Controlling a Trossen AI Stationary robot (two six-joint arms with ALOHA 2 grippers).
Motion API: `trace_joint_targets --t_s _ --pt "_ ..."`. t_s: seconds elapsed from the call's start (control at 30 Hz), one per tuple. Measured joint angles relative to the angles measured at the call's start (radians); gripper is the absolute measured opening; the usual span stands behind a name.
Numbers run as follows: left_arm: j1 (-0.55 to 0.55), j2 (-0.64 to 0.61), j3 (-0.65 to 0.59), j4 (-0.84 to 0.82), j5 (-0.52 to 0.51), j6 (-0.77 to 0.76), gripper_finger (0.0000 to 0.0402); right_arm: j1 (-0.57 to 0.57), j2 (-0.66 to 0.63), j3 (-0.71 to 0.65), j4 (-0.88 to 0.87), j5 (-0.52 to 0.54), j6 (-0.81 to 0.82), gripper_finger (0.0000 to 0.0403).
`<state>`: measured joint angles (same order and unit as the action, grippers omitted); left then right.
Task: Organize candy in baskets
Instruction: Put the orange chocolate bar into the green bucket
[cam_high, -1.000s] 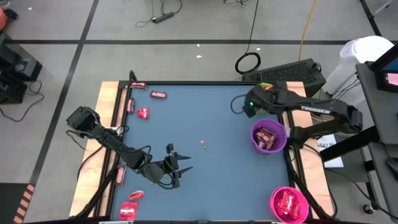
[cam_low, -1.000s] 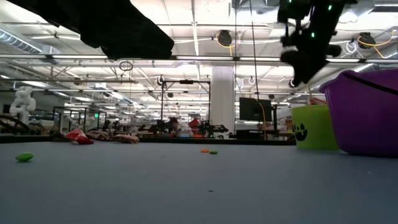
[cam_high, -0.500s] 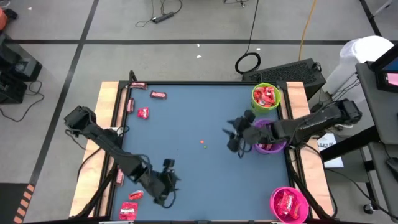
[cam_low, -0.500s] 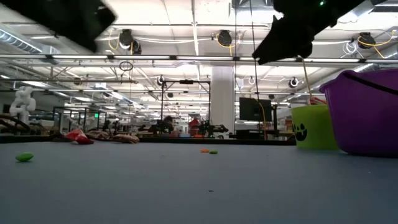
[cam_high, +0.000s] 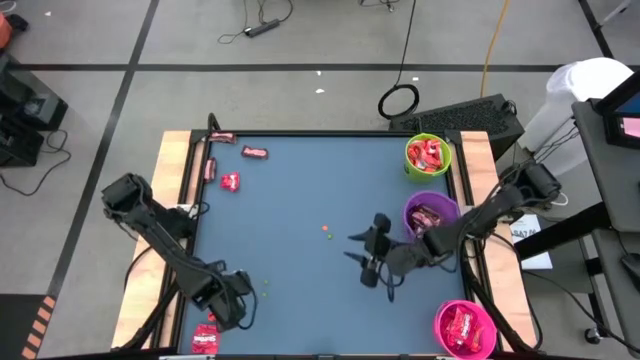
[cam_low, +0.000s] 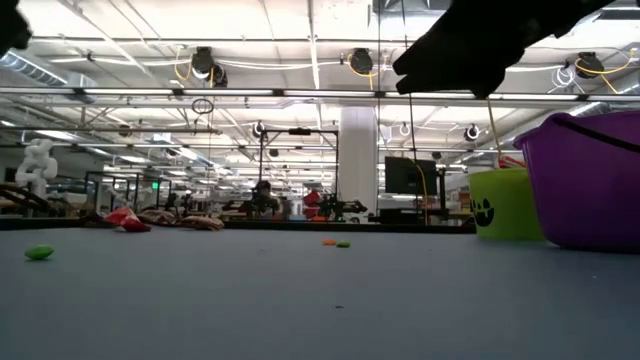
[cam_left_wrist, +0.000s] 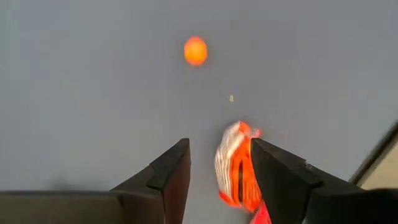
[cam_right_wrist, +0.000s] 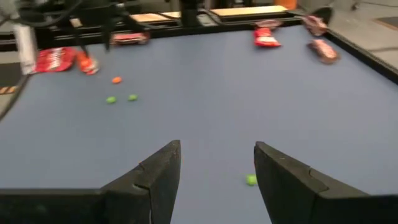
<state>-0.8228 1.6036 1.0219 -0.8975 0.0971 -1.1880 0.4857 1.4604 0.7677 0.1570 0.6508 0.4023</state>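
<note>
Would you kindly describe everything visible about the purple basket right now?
The purple basket is a small round cup of smooth, glossy plastic with a thin dark line under its rim. It stands upright on the blue table near the right edge, between the green basket and the pink basket. Red and maroon wrapped candy lies inside. The right pincer hangs open beside it, apart from it.

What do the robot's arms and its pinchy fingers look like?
Both arms are dark, nearly black, built from slim jointed links. The left gripper and the right gripper each end in two flat, wedge-shaped black fingers with squared tips. Thin black cables run along the links. No lettering can be read on them here.
</note>
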Motion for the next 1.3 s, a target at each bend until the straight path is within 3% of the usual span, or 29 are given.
trace_joint_targets --t_s 0.13,0.3,0.7,0.9,1.07,1.3 --pt "-0.017 0.009 0.000 0.029 0.079 -0.026 0.0173 0.029 0.050 0.000 0.062 -0.001 -0.004 0.0192" --pt "-0.007 0.058 0.000 0.027 0.254 -0.016 0.0172 0.057 0.076 0.001 0.074 -0.008 0.041 0.0192" --pt "-0.032 0.199 0.001 0.098 0.298 -0.027 0.0168 0.087 0.076 0.001 0.116 -0.022 0.024 0.0192" --pt "-0.018 0.199 0.001 0.096 0.302 0.048 0.0097 0.087 0.076 0.001 0.117 -0.023 0.028 0.0192" --pt "0.006 0.195 0.032 0.092 0.227 0.150 0.0050 0.087 0.076 0.001 0.137 -0.023 0.030 0.0192" --pt "0.036 0.196 0.142 0.097 -0.081 0.303 0.0055 0.094 0.076 0.001 0.192 -0.024 -0.013 0.0192"
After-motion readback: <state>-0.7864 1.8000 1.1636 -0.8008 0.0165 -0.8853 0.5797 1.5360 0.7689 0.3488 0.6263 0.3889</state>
